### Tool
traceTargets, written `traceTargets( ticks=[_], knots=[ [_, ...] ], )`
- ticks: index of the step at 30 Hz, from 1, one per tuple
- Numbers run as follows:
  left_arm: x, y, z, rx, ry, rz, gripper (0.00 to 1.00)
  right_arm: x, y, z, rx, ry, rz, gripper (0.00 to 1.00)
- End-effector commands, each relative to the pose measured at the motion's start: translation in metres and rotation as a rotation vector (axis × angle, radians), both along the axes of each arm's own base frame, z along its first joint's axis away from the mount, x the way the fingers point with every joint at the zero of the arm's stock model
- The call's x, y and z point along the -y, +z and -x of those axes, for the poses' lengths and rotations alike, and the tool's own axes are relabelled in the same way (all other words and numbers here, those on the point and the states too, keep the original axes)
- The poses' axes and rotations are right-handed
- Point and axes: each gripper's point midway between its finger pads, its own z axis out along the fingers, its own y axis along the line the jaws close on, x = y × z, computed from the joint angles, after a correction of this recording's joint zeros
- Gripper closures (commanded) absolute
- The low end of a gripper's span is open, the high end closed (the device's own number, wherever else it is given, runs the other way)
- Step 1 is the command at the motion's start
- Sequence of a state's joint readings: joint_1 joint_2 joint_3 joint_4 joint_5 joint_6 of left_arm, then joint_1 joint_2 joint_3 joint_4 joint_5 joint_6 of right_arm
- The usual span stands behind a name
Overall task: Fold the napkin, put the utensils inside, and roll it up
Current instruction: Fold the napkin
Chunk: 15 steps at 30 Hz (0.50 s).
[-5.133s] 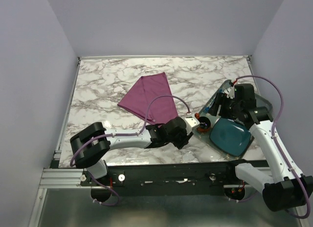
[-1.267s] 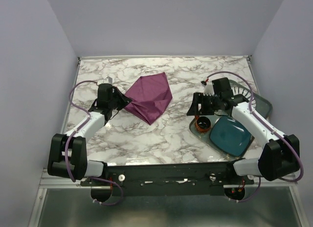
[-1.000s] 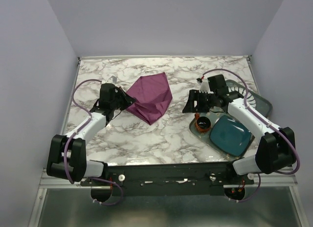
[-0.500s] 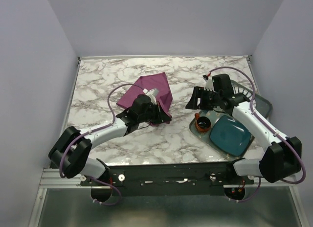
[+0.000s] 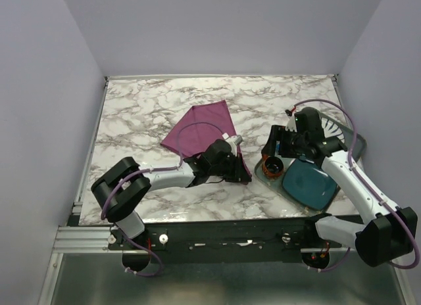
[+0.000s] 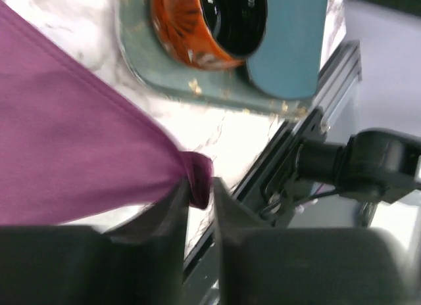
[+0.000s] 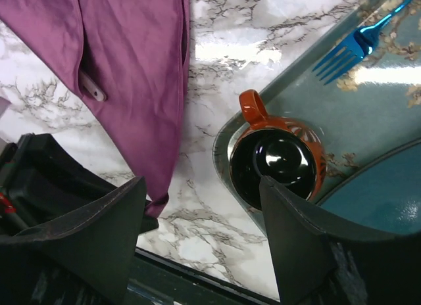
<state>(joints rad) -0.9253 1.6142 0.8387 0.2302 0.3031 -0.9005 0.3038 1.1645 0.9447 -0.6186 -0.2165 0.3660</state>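
The plum-purple napkin lies folded in a long triangle on the marble table, also seen in the right wrist view. My left gripper is shut on the napkin's near right corner, low over the table beside the tray. My right gripper is open and empty, hovering above the orange-rimmed dark cup. A silver cutlery handle shows at the napkin's fold.
A green tray at the right holds the cup, a teal-blue plate and a blue fork. The table's front edge and metal rail lie just beyond the left gripper.
My left gripper has moved from the napkin's left side to the front right, pulling a corner along. The napkin now lies stretched out. My right gripper has drawn back over the cup.
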Motion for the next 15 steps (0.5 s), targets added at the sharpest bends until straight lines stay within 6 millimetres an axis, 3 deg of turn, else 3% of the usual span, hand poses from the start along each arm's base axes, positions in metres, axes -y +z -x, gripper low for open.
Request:
traceTargets(
  ticks=[1, 2, 3, 7, 10, 11, 12, 14, 15],
  knots=[
    [0.011, 0.005, 0.012, 0.063, -0.083, -0.012, 0.64, 0.018, -0.009, 0.010, -0.023, -0.042, 0.048, 0.22],
    [0.005, 0.002, 0.014, 0.071, -0.088, -0.053, 0.57, 0.019, -0.010, 0.011, -0.022, -0.046, 0.046, 0.22],
    [0.001, 0.012, 0.014, 0.142, -0.113, -0.058, 0.50, 0.020, -0.009, 0.012, -0.021, -0.045, 0.043, 0.22],
    [-0.009, 0.023, 0.008, 0.289, -0.146, -0.154, 0.44, 0.022, -0.010, 0.013, -0.016, -0.042, 0.048, 0.21],
    [-0.008, 0.017, 0.002, 0.363, -0.178, -0.266, 0.49, 0.022, -0.011, 0.013, -0.020, -0.041, 0.047, 0.21],
    [-0.003, 0.022, -0.001, 0.384, -0.193, -0.291, 0.61, 0.024, -0.011, 0.012, -0.018, -0.047, 0.048, 0.21],
    [0.004, 0.011, 0.004, 0.387, -0.237, -0.321, 0.64, 0.024, -0.011, 0.012, -0.021, -0.049, 0.045, 0.21],
    [0.015, 0.012, 0.006, 0.459, -0.314, -0.366, 0.68, 0.029, -0.010, 0.012, -0.023, -0.068, 0.038, 0.21],
    [0.021, 0.001, 0.014, 0.479, -0.362, -0.399, 0.68, 0.031, -0.010, 0.013, -0.028, -0.073, 0.033, 0.21]
  ],
)
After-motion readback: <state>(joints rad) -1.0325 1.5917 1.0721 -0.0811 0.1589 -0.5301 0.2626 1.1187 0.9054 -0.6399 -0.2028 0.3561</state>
